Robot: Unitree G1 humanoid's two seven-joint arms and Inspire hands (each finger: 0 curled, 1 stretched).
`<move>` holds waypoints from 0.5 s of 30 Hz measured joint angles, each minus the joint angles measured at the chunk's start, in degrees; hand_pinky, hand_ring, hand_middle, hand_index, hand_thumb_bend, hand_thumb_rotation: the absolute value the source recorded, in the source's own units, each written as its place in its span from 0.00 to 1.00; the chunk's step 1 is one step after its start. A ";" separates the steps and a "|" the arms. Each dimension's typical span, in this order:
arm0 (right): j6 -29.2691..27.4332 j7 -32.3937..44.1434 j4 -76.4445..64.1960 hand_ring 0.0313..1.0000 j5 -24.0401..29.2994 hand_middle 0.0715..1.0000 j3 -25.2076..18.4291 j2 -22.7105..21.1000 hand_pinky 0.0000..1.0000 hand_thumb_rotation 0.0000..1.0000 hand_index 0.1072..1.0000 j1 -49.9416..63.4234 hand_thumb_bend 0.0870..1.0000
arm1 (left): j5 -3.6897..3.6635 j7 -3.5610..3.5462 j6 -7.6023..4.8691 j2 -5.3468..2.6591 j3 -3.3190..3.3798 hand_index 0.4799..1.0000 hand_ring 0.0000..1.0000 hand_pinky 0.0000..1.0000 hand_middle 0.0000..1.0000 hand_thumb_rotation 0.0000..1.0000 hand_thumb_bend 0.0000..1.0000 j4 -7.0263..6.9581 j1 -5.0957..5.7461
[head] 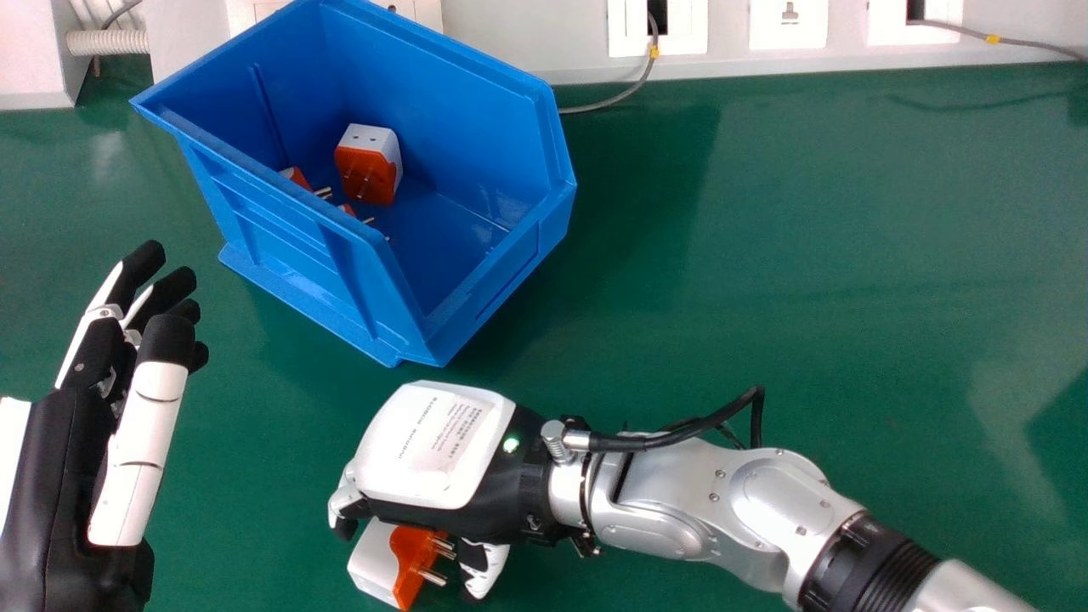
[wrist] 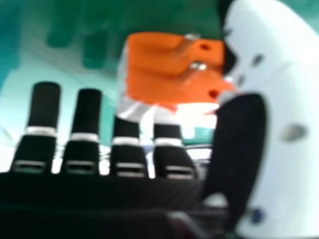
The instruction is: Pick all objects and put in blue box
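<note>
Head view: right robot hand (head: 433, 446) straddles plug adapter (head: 376, 561).
Fingers and thumb stand apart, likely positioned to pinch it.

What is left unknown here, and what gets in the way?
Contact between right hand and white-and-orange plug: head view, back of hand covers it.
How many plugs the blue box holds: head view, near wall hides part.
Left arm behind left hand: cut off by head view's edges.
</note>
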 measured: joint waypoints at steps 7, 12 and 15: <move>0.79 -2.51 1.49 0.69 0.16 0.71 0.42 0.59 0.58 0.00 0.63 -0.04 0.57 | -0.01 -0.04 0.06 0.01 0.00 0.82 0.87 0.84 0.89 0.87 0.78 -0.05 0.39; 0.91 -4.76 2.49 0.68 0.06 0.70 0.84 0.60 0.57 0.00 0.61 -0.04 0.57 | -0.03 -0.10 0.49 0.03 0.01 0.82 0.87 0.84 0.89 0.87 0.78 -0.59 0.63; 1.03 -6.16 2.68 0.68 -0.02 0.69 1.45 0.41 0.57 0.00 0.60 -0.04 0.57 | -0.05 -0.12 0.54 0.04 0.01 0.82 0.87 0.84 0.89 0.87 0.78 -1.13 0.67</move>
